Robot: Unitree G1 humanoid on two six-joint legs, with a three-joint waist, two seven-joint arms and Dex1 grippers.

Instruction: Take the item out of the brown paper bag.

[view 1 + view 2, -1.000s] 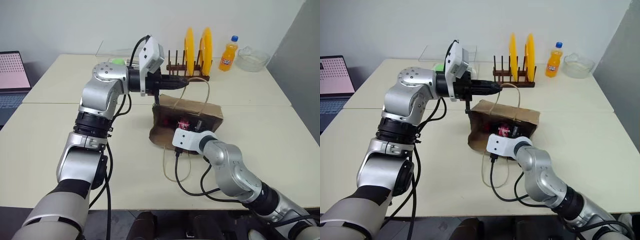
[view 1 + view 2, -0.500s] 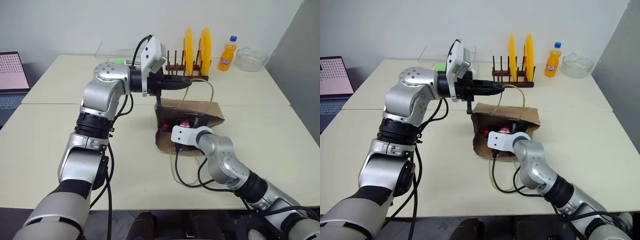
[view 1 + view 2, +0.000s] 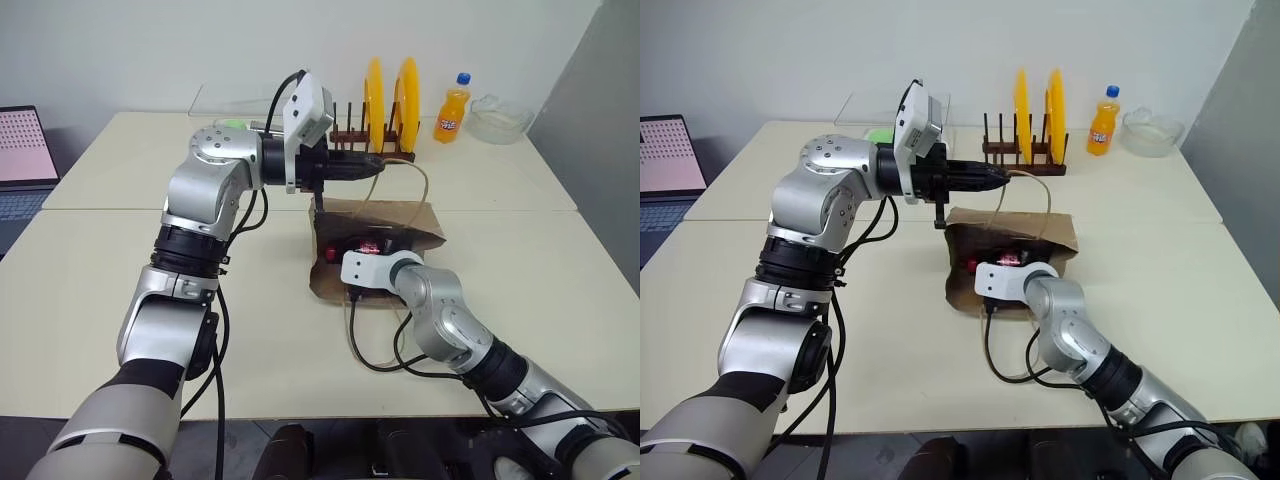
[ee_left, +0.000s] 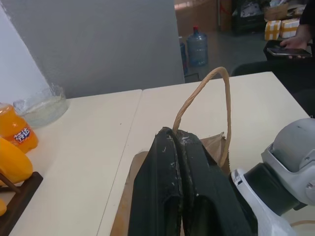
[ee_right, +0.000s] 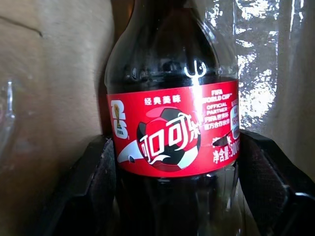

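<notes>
The brown paper bag (image 3: 418, 218) lies on its side at mid-table with its mouth toward me. My left gripper (image 3: 377, 165) is shut on one twisted loop handle (image 4: 216, 81) and holds it up above the bag. My right gripper (image 5: 175, 138) is inside the bag's mouth, past the white wrist (image 3: 364, 268). The item (image 5: 172, 132), a dark cola bottle with a red label, lies between the black fingers (image 5: 96, 177), which press on both its sides. A bit of its red label (image 3: 368, 245) shows through the bag's mouth.
A wooden rack with yellow plates (image 3: 388, 100), an orange soda bottle (image 3: 452, 108) and a glass bowl (image 3: 500, 118) stand at the table's back. A laptop (image 3: 20, 150) is at far left. A black cable (image 3: 365, 350) loops on the table before the bag.
My right hand has pushed deeper into the bag's mouth, and the bag has shifted slightly. The left gripper has kept still on the handle.
</notes>
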